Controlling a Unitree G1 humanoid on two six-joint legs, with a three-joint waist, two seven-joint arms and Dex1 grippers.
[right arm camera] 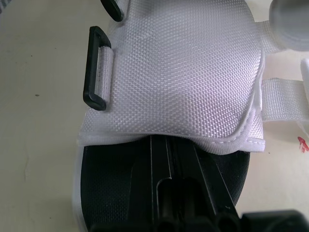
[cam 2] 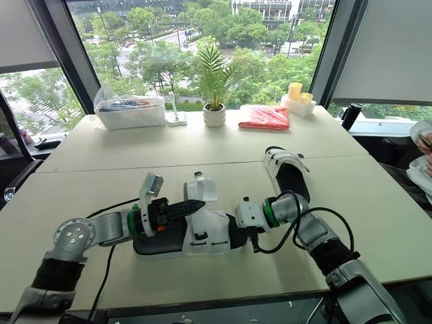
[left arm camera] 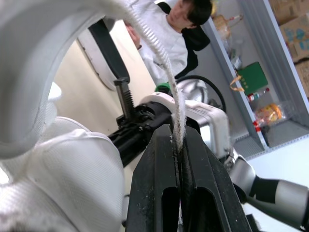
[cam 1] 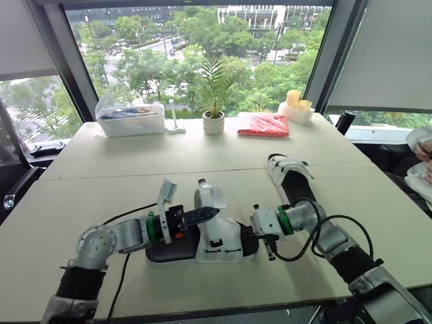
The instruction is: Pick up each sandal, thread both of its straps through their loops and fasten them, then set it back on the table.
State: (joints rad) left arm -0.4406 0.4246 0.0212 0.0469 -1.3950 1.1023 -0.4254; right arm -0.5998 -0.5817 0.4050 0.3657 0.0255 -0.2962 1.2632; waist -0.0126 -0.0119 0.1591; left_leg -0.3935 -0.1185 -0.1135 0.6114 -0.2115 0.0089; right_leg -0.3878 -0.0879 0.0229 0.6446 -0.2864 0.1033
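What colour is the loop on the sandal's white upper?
Black; the loop shows best in the right wrist view.

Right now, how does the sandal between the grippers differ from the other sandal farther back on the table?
The near sandal lies crosswise, one strap pinched in the left gripper, the right gripper at its end; the far sandal points away, untouched. The near sandal's strap stands up; the far sandal's lie across it. Both are white over black soles.

Sandal (cam 1: 217, 240) with white woven-mesh upper and black sole, white ribbed-edge strap (left arm camera: 163, 63), black loop (right arm camera: 96, 68), far sandal (cam 1: 291, 182) white and black, beige table (cam 1: 135, 165), red packet (cam 1: 264, 125), white pot (cam 1: 213, 123), green palm (cam 1: 214, 81)
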